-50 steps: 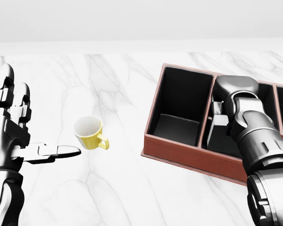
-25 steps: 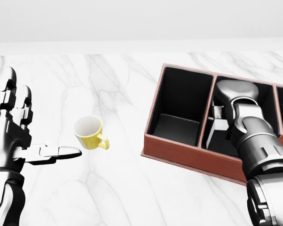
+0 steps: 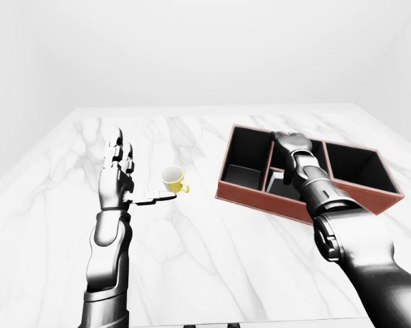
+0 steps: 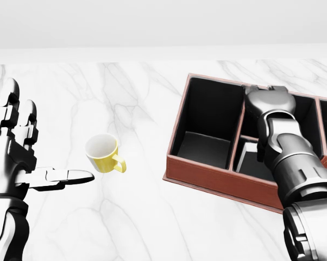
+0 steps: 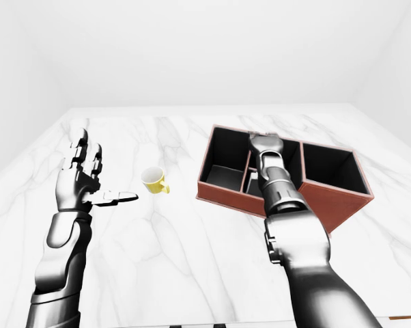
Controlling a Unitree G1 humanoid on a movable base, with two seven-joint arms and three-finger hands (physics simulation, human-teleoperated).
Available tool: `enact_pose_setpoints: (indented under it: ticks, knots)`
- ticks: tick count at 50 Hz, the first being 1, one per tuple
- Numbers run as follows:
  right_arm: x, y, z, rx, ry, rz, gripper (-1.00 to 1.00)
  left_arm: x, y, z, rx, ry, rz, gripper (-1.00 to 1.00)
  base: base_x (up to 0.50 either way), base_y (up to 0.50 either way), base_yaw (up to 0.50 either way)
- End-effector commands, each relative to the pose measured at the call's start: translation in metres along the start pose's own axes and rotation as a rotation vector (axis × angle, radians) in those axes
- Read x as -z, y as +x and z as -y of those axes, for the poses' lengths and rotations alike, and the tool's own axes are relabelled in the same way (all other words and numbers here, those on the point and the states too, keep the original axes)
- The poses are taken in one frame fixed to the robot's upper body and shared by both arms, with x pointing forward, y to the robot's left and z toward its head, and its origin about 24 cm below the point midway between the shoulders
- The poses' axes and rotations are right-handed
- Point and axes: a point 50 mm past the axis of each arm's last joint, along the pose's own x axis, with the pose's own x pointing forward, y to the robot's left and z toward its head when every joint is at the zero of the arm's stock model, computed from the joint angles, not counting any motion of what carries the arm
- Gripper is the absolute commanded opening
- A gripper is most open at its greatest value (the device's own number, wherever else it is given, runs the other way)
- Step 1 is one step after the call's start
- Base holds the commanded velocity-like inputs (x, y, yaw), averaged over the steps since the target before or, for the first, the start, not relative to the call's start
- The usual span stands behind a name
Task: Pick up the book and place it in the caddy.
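Left hand: one, raised upright near the left edge of the marble table. Its fingers are held straight and slightly spread; the thumb is extended sideways toward the cup. Nothing is held or touched; a small gap is seen between thumb tip and cup.

Cup: one, yellow with a white interior, tilted with its mouth turned up and to the left in the head view, the handle on its right. It lies just beside the left thumb, toward the middle of the table.

Right hand: one, reached down over the caddy's middle compartment, knuckles at rim level. Its fingers are hidden beneath the palm and wrist in all three views; whether they are spread or closed cannot be told.

Caddy: one, reddish-brown with black lining, set toward the table's right edge. Three compartments are counted.

Book: one dark flat item is seen low in the middle compartment, just below the right wrist; contact with the hand cannot be told.

View differences: the head view cuts off the right compartment, which is shown whole in the two eye views. The far table edge and white walls are shown there too.
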Motion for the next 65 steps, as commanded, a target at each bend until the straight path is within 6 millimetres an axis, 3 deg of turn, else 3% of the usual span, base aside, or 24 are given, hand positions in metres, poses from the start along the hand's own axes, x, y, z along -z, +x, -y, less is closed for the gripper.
enact_pose_setpoints:
  ticks: [1,13,23,34,39,51,56,65]
  knots:
    - [-0.001,0.0,0.002,0.005,-0.005,0.004,1.0,0.0,0.0,0.0,-0.001,-0.001,0.0,1.0,0.0,0.0,0.0]
    - [0.004,0.001,0.011,0.054,0.055,-0.012,1.0,-0.003,0.0,0.0,0.001,-0.001,0.013,1.0,0.0,0.0,0.0]
    - [0.013,0.002,0.027,0.096,0.399,-0.041,1.0,-0.008,0.002,0.0,-0.002,0.005,0.034,1.0,0.0,0.0,0.0]
    - [0.016,-0.005,0.047,0.157,0.764,0.14,1.0,-0.024,0.003,0.005,0.01,0.02,0.105,1.0,0.0,0.0,0.0]
    - [0.01,-0.026,0.055,0.238,0.959,0.272,1.0,-0.034,0.004,0.006,0.015,0.028,0.145,1.0,0.0,0.0,0.0]
    - [-0.008,-0.091,0.074,0.437,1.238,0.569,1.0,-0.054,0.005,0.009,0.025,0.036,0.232,1.0,0.0,0.0,0.0]
    - [-0.012,-0.114,0.068,0.463,1.319,0.644,1.0,-0.062,0.004,0.01,0.029,0.036,0.266,1.0,0.0,0.0,0.0]
    - [-0.014,-0.132,0.051,0.46,1.445,0.684,1.0,-0.073,0.002,0.012,0.035,0.034,0.318,1.0,0.0,0.0,0.0]
